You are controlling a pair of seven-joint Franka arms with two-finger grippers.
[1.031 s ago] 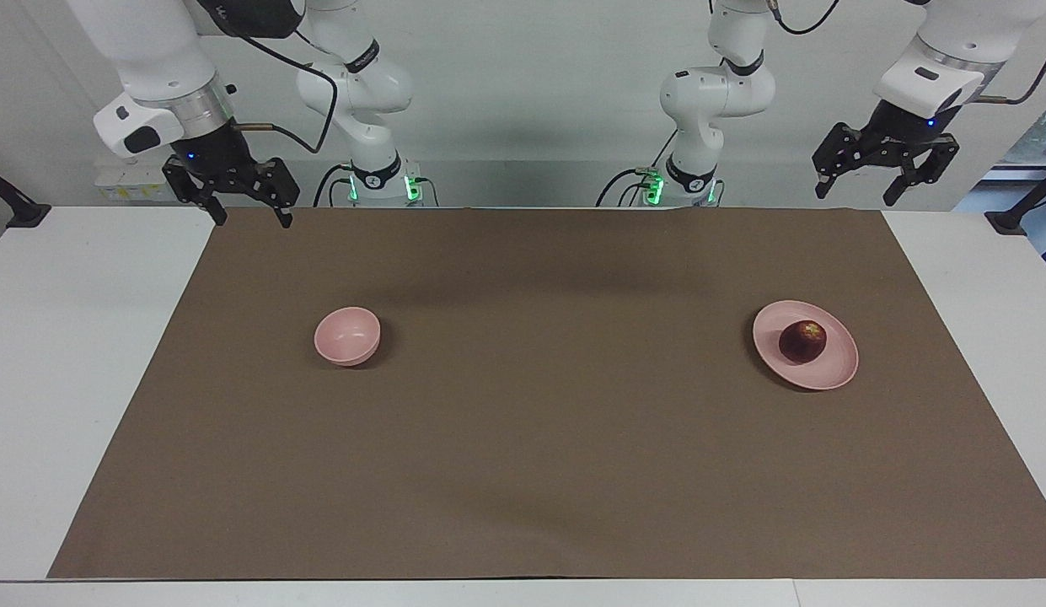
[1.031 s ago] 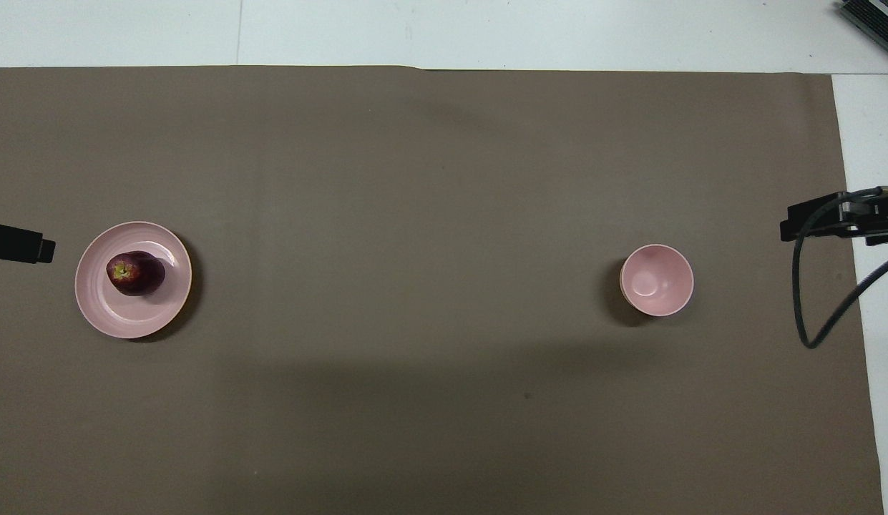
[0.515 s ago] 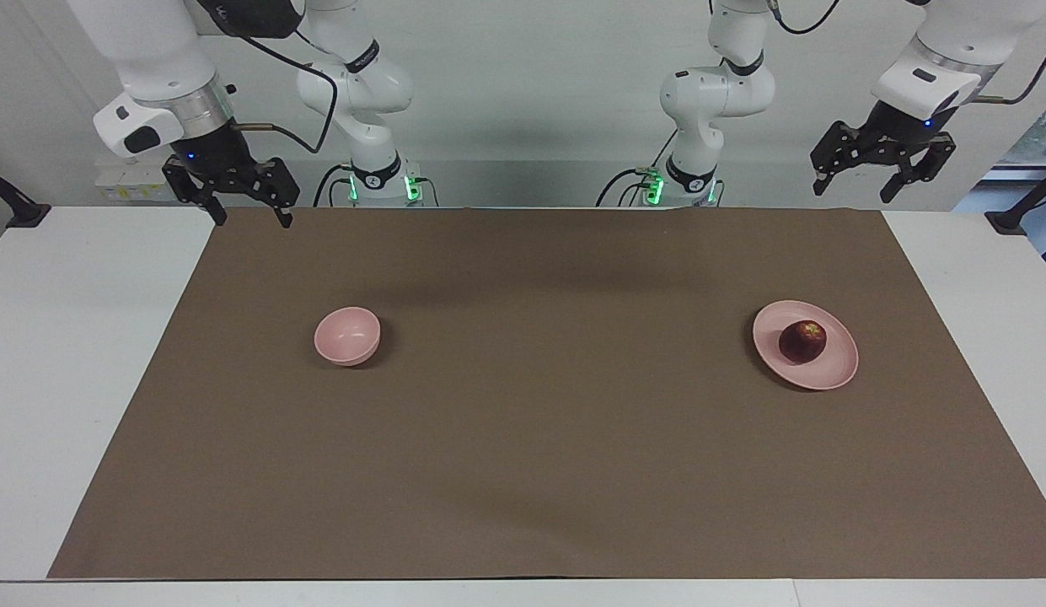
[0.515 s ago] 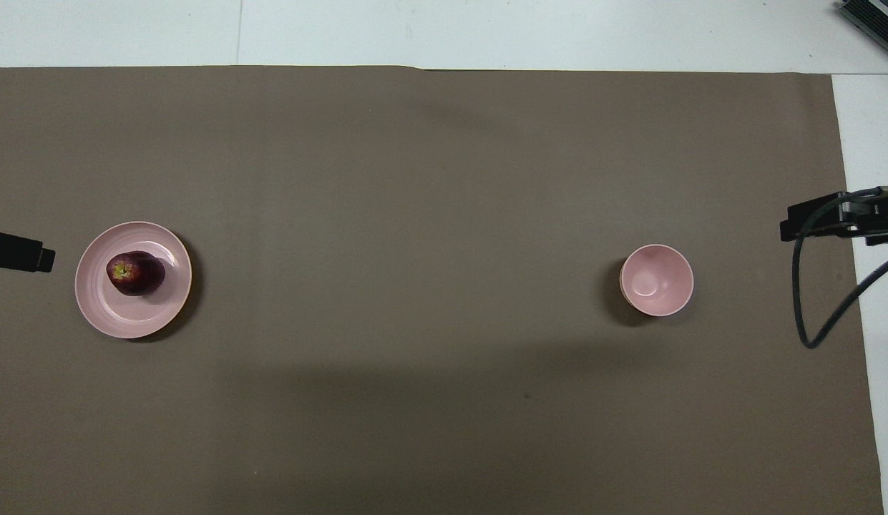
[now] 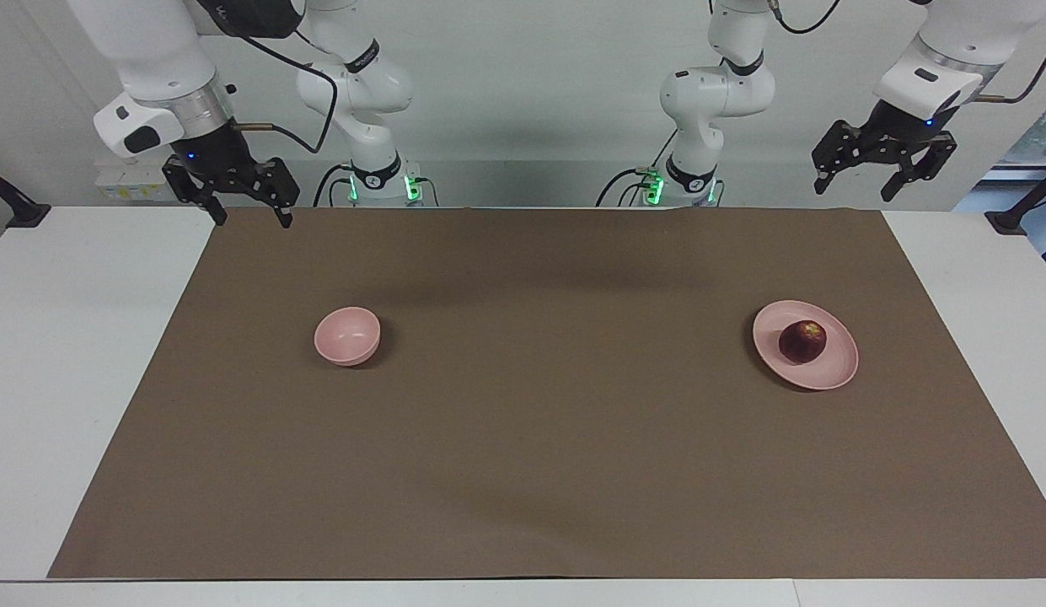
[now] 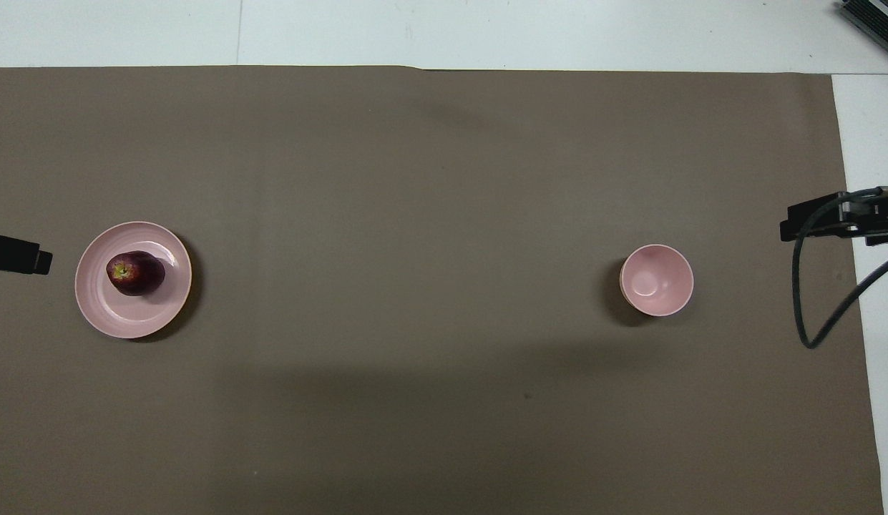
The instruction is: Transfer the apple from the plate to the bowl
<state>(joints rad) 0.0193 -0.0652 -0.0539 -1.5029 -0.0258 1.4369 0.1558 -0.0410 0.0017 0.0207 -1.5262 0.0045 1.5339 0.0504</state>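
The dark red apple [image 5: 802, 341] lies on the flat pink plate [image 5: 834, 371] toward the left arm's end of the table; both also show in the overhead view, the apple [image 6: 134, 273] on the plate [image 6: 129, 322]. The small deep pink bowl [image 5: 347, 335] stands empty toward the right arm's end and shows in the overhead view [image 6: 657, 280]. My left gripper [image 5: 854, 192] is open and empty, raised over the mat's edge by its base. My right gripper [image 5: 251, 221] is open and empty, raised over the mat's corner by its base.
A brown mat [image 5: 523, 472] covers most of the white table [image 5: 67, 379]. In the overhead view only the left gripper's tip [image 6: 18, 252] and the right gripper's tip with its black cable [image 6: 823, 222] show at the sides.
The left gripper has stayed where it was. The right arm, apple, plate and bowl have not moved.
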